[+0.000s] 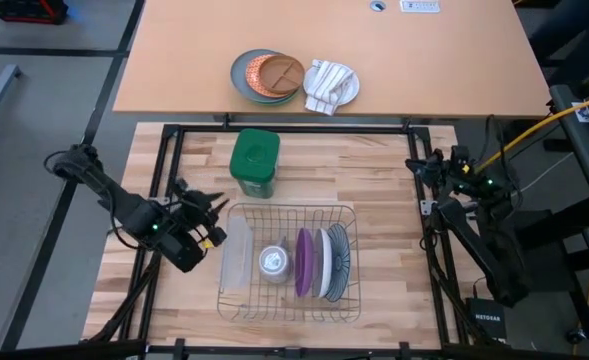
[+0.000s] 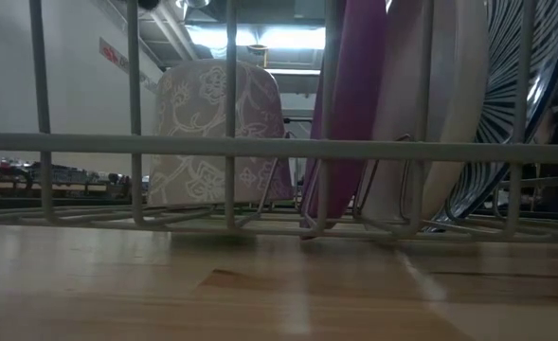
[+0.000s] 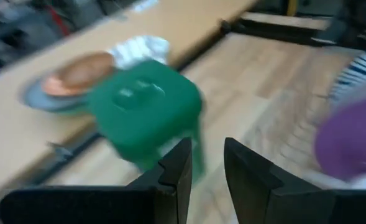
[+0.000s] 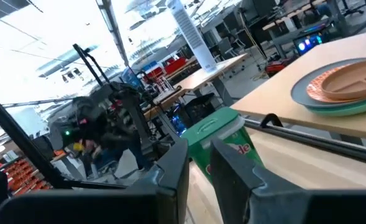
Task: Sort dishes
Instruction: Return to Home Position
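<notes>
Three dishes stand on edge side by side in the slots at the right end of a white wire rack [image 1: 236, 302]: a purple plate [image 1: 303, 262] [image 2: 354, 95], a plain white one [image 1: 323, 264] [image 2: 440, 104] and a dark-striped one [image 1: 340, 254] [image 2: 534, 95]. My left gripper [image 1: 202, 205] [image 3: 208, 152] hangs just left of the rack, pointing toward the green container, partly open and holding nothing. My right gripper [image 1: 419, 165] [image 4: 200, 152] is drawn back at the table's right edge, pointing left, also partly open and holding nothing.
An upturned patterned cup [image 1: 273, 262] [image 2: 217, 133] and a clear container [image 1: 237, 255] sit in the rack's left half. A green container [image 1: 254, 160] stands just beyond the rack. On the far table lie a grey plate with an orange-brown divided plate [image 1: 274, 75] and a white plate with a cloth [image 1: 331, 85].
</notes>
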